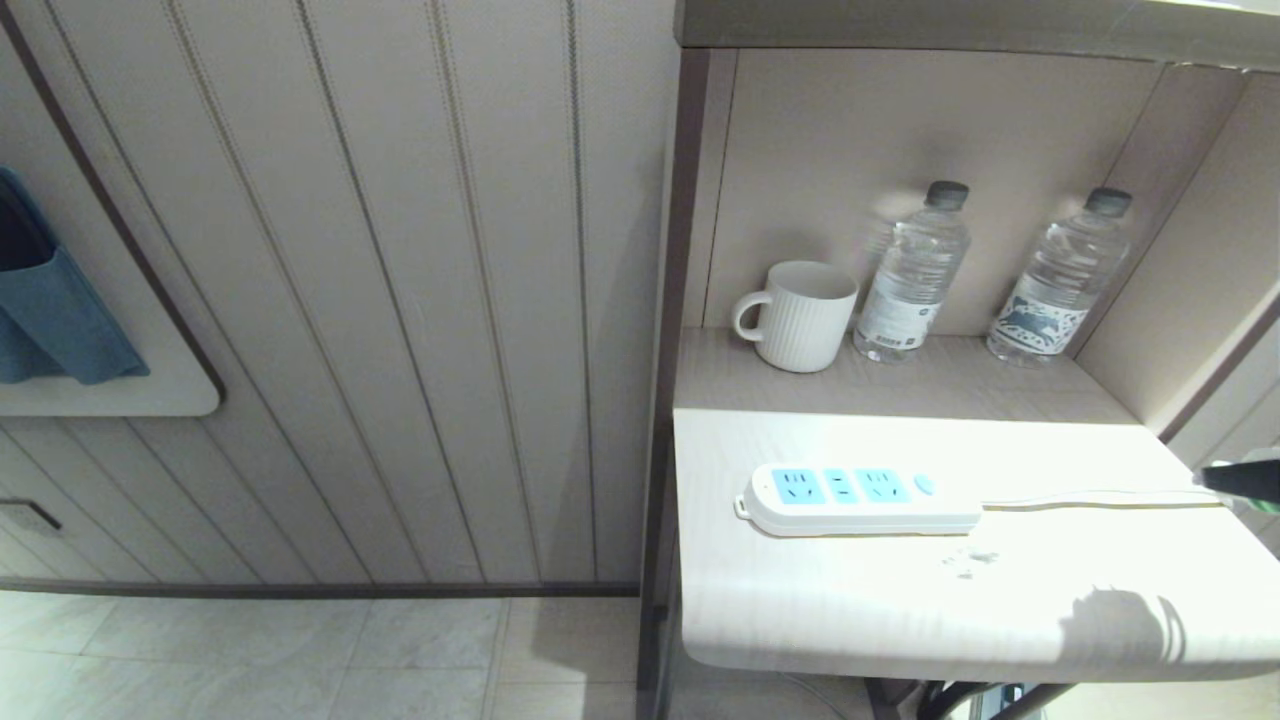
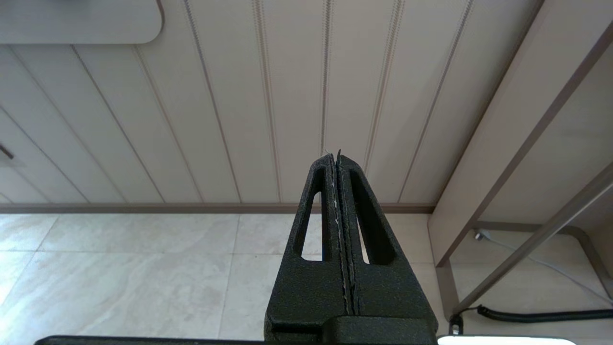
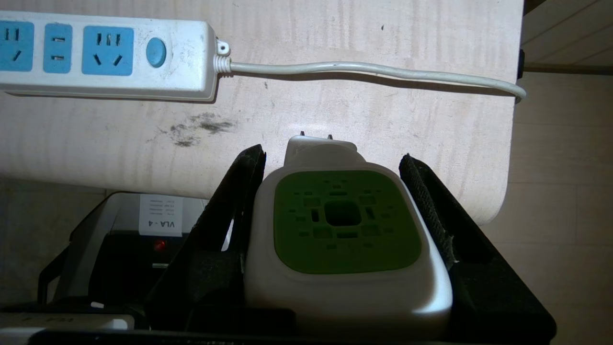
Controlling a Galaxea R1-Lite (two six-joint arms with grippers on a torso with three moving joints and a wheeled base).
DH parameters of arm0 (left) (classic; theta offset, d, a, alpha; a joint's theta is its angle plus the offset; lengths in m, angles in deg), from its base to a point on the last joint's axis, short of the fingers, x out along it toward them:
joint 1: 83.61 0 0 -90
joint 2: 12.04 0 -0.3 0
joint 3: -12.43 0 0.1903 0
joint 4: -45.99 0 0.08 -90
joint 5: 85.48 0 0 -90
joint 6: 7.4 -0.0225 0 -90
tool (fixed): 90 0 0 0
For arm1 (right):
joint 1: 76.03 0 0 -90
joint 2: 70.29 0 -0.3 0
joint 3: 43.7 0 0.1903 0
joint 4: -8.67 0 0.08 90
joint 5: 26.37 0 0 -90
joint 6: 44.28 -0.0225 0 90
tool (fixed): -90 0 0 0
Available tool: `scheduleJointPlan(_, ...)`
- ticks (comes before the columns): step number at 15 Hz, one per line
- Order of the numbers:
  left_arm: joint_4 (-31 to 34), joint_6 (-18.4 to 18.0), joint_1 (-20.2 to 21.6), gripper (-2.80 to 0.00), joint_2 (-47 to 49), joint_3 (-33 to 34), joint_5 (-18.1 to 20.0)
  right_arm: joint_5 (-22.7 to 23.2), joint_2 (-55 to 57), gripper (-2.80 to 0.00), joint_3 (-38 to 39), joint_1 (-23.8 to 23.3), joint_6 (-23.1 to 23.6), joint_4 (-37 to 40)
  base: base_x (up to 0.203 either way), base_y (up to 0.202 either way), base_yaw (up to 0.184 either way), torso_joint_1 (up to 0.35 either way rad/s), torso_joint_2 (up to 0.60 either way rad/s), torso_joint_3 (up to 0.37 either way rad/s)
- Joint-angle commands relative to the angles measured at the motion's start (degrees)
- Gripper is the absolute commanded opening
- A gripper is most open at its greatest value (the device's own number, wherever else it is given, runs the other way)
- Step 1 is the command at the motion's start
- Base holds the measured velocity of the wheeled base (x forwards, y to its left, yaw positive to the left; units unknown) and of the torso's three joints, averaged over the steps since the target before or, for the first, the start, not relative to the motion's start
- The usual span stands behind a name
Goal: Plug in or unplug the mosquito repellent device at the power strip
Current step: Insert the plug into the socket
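While the left gripper hangs low over the floor by the wall, its two fingers are pressed flat together with nothing between them. Next comes the table. At its back, on the shelf, stand a mug and two bottles. On the table lies the strip, with all three blue sockets bare. Its cord runs off to the right side. At the far right edge, the right gripper holds the device tight between its fingers, above the table's front edge and well apart from the strip. The device's prongs point toward the table.
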Motion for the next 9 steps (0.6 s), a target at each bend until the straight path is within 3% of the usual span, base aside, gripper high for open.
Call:
scheduleJointPlan(1,0.0,0.0,0.0,-2.8,0.1,0.0,0.0,0.0,1.0,-2.8,1.4,0.6,-0.1,0.3,0.0,0.0,0.0,0.0,0.0,0.0)
scheduleJointPlan(7,0.1,0.0,0.0,-2.8,0.0,0.0,0.0,1.0,1.2,-2.8,3.1,1.0,0.1,0.9,0.0,0.0,0.0,0.0,0.0,0.0)
scheduleJointPlan(9,0.0,0.0,0.0,-2.8,0.0,0.0,0.0,1.8,1.1,-2.8,1.0,1.3,0.1,5.7,0.0,0.0,0.0,0.0,0.0,0.0)
